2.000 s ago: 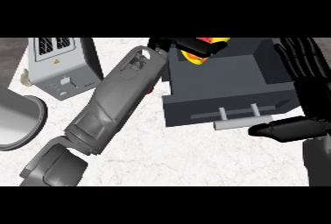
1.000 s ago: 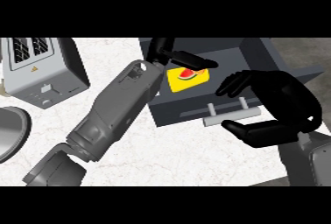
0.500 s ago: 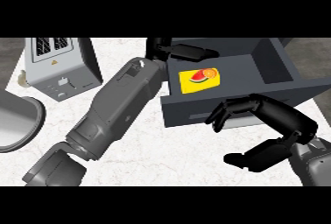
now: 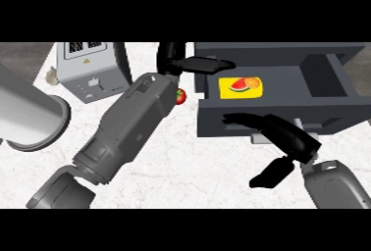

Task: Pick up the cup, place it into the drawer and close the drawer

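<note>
The yellow cup (image 4: 241, 87) with fruit pictures lies inside the open dark grey drawer (image 4: 340, 105) at the upper right. My left hand (image 4: 179, 62) hovers at the drawer's far left corner, its fingers (image 4: 210, 63) stretched out over the rim, apart from the cup. My right hand (image 4: 284, 136) is open at the drawer's front panel. Its fingers (image 4: 243, 119) lie against the panel, over the pale handle (image 4: 255, 137), with the thumb (image 4: 268, 173) hanging below.
A grey toaster-like appliance (image 4: 91, 71) stands at the upper left, and a large grey cylinder (image 4: 29, 115) lies at the left edge. A small red fruit (image 4: 181, 95) peeks out beside my left forearm (image 4: 127, 127), which crosses the white counter (image 4: 196, 171).
The left hand has let go of the cup, which now lies in the drawer. The right hand has swung in from the right onto the drawer's front.
</note>
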